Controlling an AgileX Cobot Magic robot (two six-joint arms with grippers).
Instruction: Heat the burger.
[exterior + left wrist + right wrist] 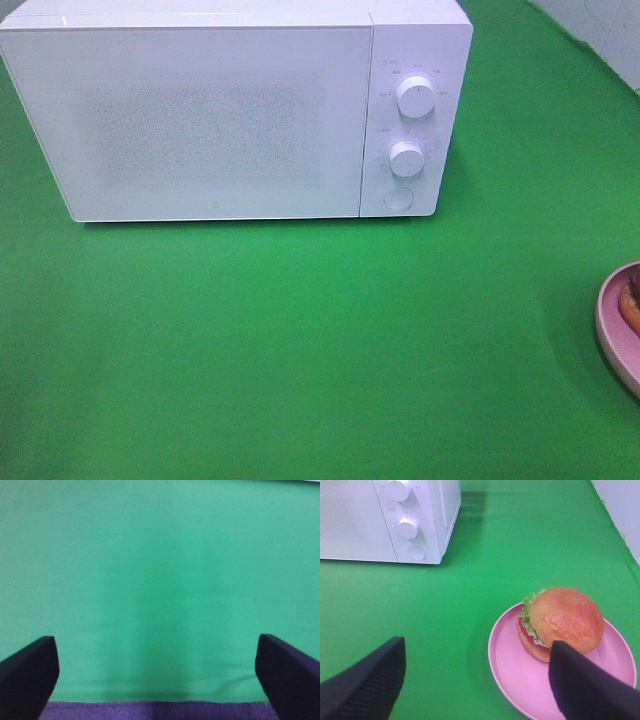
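Observation:
The burger [563,620], with a golden-brown bun, green lettuce and a red layer, lies tilted on a pink plate [515,670]. In the exterior high view only a sliver of the burger [631,305] and the plate's rim [610,325] show at the right edge. My right gripper [477,685] is open, hanging short of the plate, one finger [585,685] overlapping the plate's near side. My left gripper [157,672] is open over bare green cloth, nothing between its fingers. Neither arm shows in the exterior high view.
A white microwave [215,120] with its door shut stands at the back left, two knobs [414,97] and a round button [398,198] on its right panel. Green cloth [300,340] covers the table. A purple strip [150,710] lies at the cloth's edge.

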